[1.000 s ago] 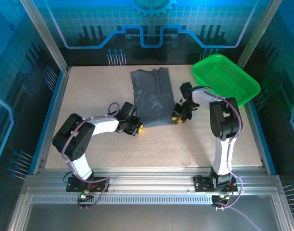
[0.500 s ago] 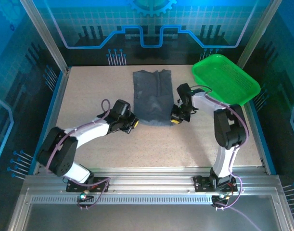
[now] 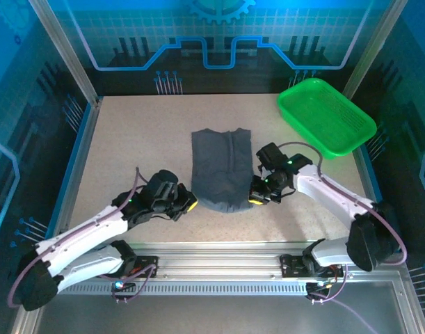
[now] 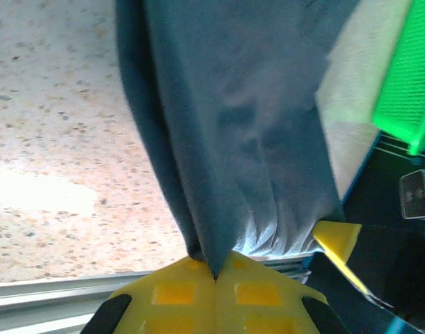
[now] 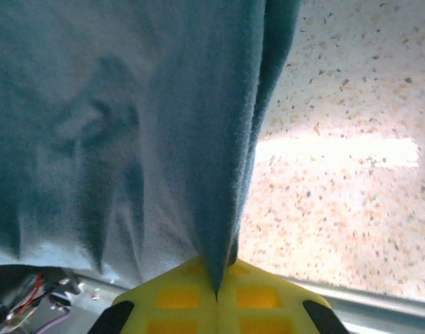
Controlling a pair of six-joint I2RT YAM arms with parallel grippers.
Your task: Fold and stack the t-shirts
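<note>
shirt (image 3: 222,167): mid-table (image 3: 129,153), folded narrow | left gripper (image 3: 189,203): pinching its near-left corner | right gripper (image 3: 255,199): pinching its near-right corner | handling: light, limp, sags between grips; corners likely the best hold, cloth pulled taut

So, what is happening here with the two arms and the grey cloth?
Both arms are handling one dark grey t-shirt with its near end held up off the table. The left gripper is shut on its near left corner, and the right gripper is shut on its near right corner. The shirt looks folded into a narrow strip. The green tray stands at the far right, apart from the shirt.
</note>
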